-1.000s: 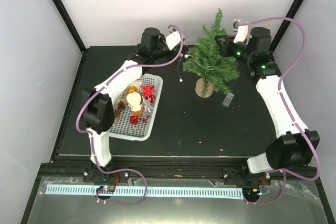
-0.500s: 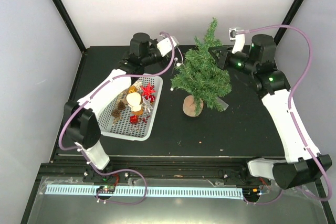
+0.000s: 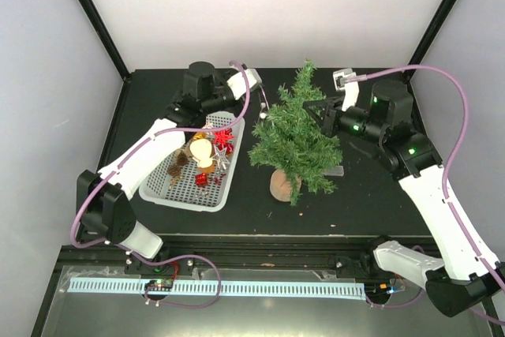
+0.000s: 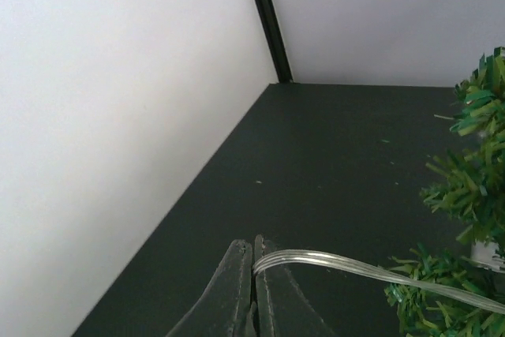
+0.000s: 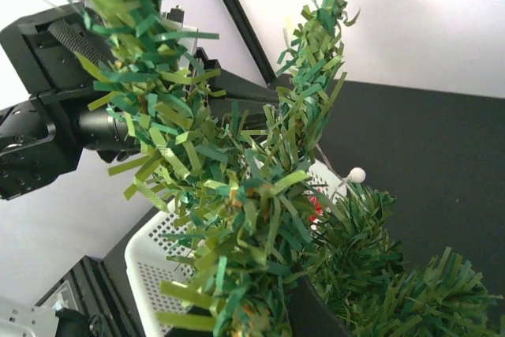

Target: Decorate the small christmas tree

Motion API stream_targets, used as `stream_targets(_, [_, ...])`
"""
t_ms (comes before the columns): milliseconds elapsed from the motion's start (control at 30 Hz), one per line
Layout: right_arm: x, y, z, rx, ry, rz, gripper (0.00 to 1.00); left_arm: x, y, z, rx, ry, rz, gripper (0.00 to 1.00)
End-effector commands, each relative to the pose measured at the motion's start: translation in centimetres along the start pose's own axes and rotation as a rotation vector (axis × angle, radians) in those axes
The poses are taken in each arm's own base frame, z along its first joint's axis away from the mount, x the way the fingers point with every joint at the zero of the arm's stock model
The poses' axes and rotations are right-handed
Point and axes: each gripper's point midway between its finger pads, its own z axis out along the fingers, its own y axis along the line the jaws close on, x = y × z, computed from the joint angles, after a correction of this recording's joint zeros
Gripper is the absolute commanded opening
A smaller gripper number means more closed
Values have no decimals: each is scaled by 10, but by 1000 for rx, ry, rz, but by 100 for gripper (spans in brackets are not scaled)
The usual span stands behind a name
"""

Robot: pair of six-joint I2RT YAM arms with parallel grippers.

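Observation:
The small christmas tree (image 3: pixel 296 144) stands tilted mid-table on its round tan base (image 3: pixel 282 185). My right gripper (image 3: pixel 319 112) is shut on a branch near its top; in the right wrist view the green needles (image 5: pixel 260 195) hide most of the dark fingers (image 5: pixel 316 313). Left of the treetop, my left gripper (image 3: pixel 257 92) is shut on a thin clear wire (image 4: pixel 339 262), pinched at the fingertips (image 4: pixel 254 246). The wire runs right into the tree's branches (image 4: pixel 473 187). A small white bulb (image 5: pixel 357 174) sits on it.
A white perforated basket (image 3: pixel 158 187) left of the tree holds a red star (image 3: pixel 223 138), a cream ball (image 3: pixel 200 150) and other small ornaments. The left arm (image 5: pixel 55 132) lies over the basket's far end. Walls enclose the black table on three sides.
The right gripper has dragged the tree toward the front and left, away from the back right corner. The left gripper has followed leftward with the wire.

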Motion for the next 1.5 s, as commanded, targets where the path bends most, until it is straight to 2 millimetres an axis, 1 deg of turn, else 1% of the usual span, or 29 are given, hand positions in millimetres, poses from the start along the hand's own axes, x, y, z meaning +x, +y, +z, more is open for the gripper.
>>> stream_targets(0, [-6, 16, -13, -31, -62, -28, 1, -4, -16, -6, 50, -23, -42, 2])
stream_targets(133, [6, 22, -13, -54, -60, -26, 1, 1, -27, -7, 68, -18, -45, 1])
stream_targets(400, [26, 31, -9, -75, -31, -34, 1, -1, -40, -16, 107, -21, -51, 2])
stream_targets(467, [29, 34, -8, -74, -23, -40, 2, 0, -42, -18, 115, -17, -53, 1])
stream_targets(533, [32, 35, -8, -72, -14, -43, 4, 1, -45, -21, 123, -16, -54, 2])
stream_targets(667, [35, 38, -10, -68, -10, -46, 17, 3, -48, -24, 127, -15, -54, 1])
stream_targets(733, [34, 39, -13, -64, -13, -47, 30, 4, -50, -25, 130, -14, -55, 2])
stream_targets(800, [33, 40, -16, -61, -18, -50, 39, 6, -51, -26, 132, -11, -55, 2])
stream_targets(933, [31, 42, -23, -55, -26, -60, 51, 10, -52, -28, 122, -3, -49, 2])
stream_targets(1000, [29, 43, -28, -49, -32, -68, 58, 12, -52, -29, 120, 2, -47, 2])
stream_targets(1067, [27, 45, -35, -40, -42, -81, 64, 13, -53, -29, 119, 3, -40, 2])
stream_targets(1133, [20, 46, -46, -17, -71, -104, 67, 15, -52, -29, 110, 6, -30, 2])
stream_targets(1167, [16, 45, -52, 4, -91, -116, 68, 16, -51, -28, 104, 7, -25, 2])
stream_targets(1233, [7, 34, -66, 93, -143, -133, 69, 19, -48, -25, 89, 13, -19, 2])
stream_targets(1300, [-3, 16, -81, 218, -214, -136, 72, 22, -46, -22, 79, 16, -17, 2])
stream_targets(1333, [-5, 9, -85, 263, -236, -135, 73, 22, -44, -20, 77, 12, -16, 2])
stream_targets(1367, [-7, 1, -87, 310, -245, -131, 74, 22, -44, -18, 78, 9, -15, 2])
stream_targets(1400, [-6, -8, -84, 356, -236, -125, 74, 23, -44, -15, 79, 4, -13, 2])
stream_targets(1467, [-2, -28, -72, 428, -202, -95, 74, 22, -42, -10, 81, -11, -9, 2])
